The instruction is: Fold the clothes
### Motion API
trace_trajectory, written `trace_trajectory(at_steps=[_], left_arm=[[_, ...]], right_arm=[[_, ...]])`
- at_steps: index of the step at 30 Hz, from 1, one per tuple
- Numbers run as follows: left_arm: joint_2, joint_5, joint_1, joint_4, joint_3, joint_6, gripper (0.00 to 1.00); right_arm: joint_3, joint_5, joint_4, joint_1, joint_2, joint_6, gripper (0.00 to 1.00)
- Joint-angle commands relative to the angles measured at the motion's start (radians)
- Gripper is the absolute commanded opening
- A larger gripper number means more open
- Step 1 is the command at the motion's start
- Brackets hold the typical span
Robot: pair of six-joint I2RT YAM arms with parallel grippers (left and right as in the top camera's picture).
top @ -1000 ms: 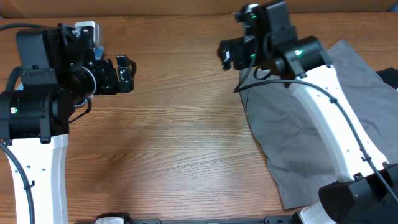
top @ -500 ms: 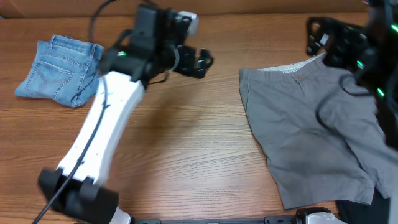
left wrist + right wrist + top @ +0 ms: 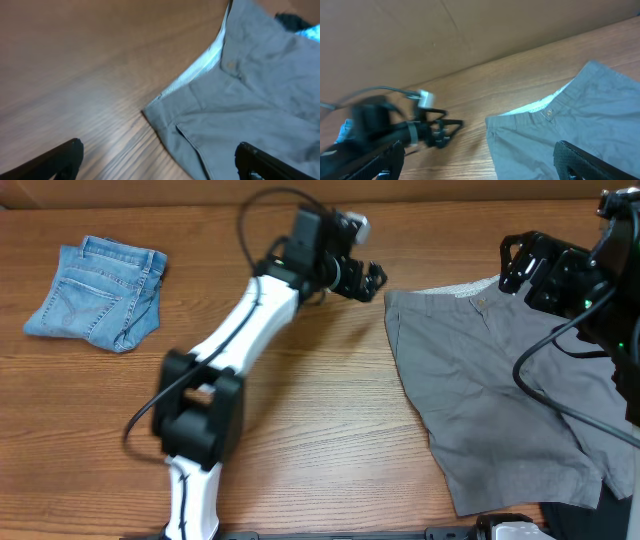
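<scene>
My left arm has swung from its place at the near-left edge right across the wood-grain counter (image 3: 300,430). Its left claw (image 3: 377,283) now hangs, fingers spread wide and holding nothing, just beside the waistband corner of the wide grey-khaki cotton shorts (image 3: 490,400). The right arm, which lay over those shorts a second ago, has drawn off to the far right. Its right claw (image 3: 510,266) is also agape and empty, near the waistband's buttoned middle.

The shorts lie flat and unfolded on the counter's right side, with pale lining showing along the top edge. With the arm gone, the small light-blue denim shorts (image 3: 100,305) show at far left, neatly folded and well apart from everything.

I read this as both claws lining up on the waistband for a first grasp; no fold of the wide pair is made yet.

The counter is bare brown wood between the garments, with a plain cardboard wall (image 3: 420,40) behind it.
</scene>
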Motion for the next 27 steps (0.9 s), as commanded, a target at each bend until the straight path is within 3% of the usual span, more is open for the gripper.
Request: trace_trajectory(at_steps=[1, 9, 14, 17, 24, 27], left_arm=[[0.081, 0.096, -0.023, 0.05, 0.013, -0.064, 0.95], [0.157, 0.109, -0.042, 0.111, 0.013, -0.09, 0.88], [0.19, 0.083, -0.072, 0.195, 0.013, -0.127, 0.73], [0.219, 0.057, -0.087, 0.229, 0.013, -0.2, 0.74], [0.254, 0.0, -0.093, 0.28, 0.013, -0.239, 0.72], [0.254, -0.035, -0.093, 0.283, 0.013, -0.24, 0.61]], right_arm=[[0.003, -0.013, -0.01, -0.007, 0.02, 0.009, 0.98], [0.003, -0.019, -0.079, -0.007, 0.059, 0.008, 0.98], [0.003, -0.037, -0.102, -0.007, 0.077, 0.009, 0.95], [0.003, -0.045, -0.109, -0.007, 0.08, 0.008, 0.94], [0.003, -0.045, -0.138, -0.007, 0.08, 0.008, 0.94], [0.003, -0.045, -0.156, -0.007, 0.08, 0.008, 0.94]])
